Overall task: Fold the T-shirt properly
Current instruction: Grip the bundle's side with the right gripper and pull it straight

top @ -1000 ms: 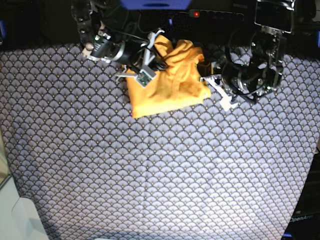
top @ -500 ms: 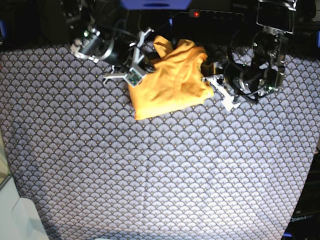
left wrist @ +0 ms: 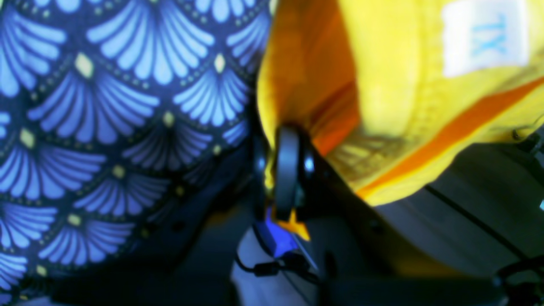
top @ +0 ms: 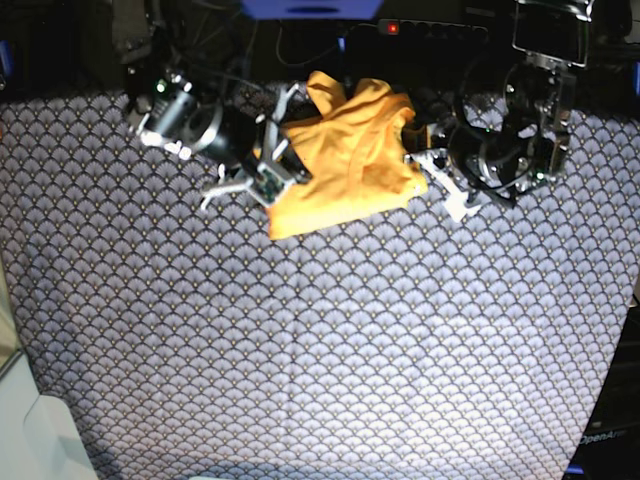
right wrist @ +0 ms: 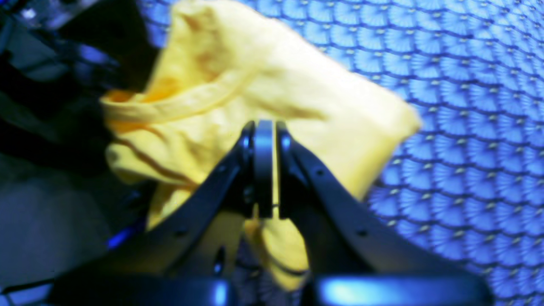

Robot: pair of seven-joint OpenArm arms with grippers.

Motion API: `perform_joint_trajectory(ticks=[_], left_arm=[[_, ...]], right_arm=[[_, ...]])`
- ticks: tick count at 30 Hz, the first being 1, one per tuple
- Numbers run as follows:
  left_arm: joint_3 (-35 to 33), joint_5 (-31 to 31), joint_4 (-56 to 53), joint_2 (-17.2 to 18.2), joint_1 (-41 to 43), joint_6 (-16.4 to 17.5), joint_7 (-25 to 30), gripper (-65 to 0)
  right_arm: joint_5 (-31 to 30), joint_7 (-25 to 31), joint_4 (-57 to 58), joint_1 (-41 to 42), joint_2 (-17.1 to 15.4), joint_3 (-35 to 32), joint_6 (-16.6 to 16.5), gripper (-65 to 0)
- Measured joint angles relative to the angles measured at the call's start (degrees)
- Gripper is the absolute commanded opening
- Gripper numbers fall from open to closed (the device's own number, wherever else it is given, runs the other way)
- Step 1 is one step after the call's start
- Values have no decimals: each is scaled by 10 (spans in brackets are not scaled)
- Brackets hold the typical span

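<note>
both grippers shut, left gripper [left wrist: 285, 170] clenched on the bunched t-shirt [top: 345, 160], right gripper empty above it.

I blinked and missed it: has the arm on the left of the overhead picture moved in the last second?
Yes. The right gripper, shut and empty, has swung down the picture and leftward across the tablecloth, away from the dark back edge.

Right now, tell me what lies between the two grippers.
The T-shirt lies between them in the base view. The right gripper sits at one edge and the left gripper at the other. Both are shut.
</note>
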State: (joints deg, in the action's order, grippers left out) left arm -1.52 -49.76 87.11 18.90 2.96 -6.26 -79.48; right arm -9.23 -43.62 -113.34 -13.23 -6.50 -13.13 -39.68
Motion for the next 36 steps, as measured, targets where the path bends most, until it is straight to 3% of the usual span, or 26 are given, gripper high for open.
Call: perform_joint_trajectory(ticks=[6, 13, 19, 26, 29, 32, 36], left_arm=[[0, 0, 0, 0, 0, 0, 0, -650], [0, 0, 0, 0, -1, 0, 0, -650], [0, 0, 0, 0, -1, 0, 0, -650], [0, -1, 0, 3, -1, 0, 0, -650], [0, -3, 0, 7, -1, 0, 0, -650], [0, -2, 0, 10, -1, 0, 0, -650], [0, 0, -1, 10, -1, 0, -1, -650]], right_arm=[[0, -29, 36, 68, 0, 0, 0, -650], [-2, -19, 131, 99, 0, 1, 0, -650], [-6, 64, 221, 99, -4, 4, 0, -650], [-42, 158, 318, 102, -2, 59, -15, -650], [-20, 133, 283, 94, -2, 70, -15, -650], [3, 81, 189, 69, -25, 73, -3, -650], [-3, 18, 47, 57, -24, 73, -2, -650]])
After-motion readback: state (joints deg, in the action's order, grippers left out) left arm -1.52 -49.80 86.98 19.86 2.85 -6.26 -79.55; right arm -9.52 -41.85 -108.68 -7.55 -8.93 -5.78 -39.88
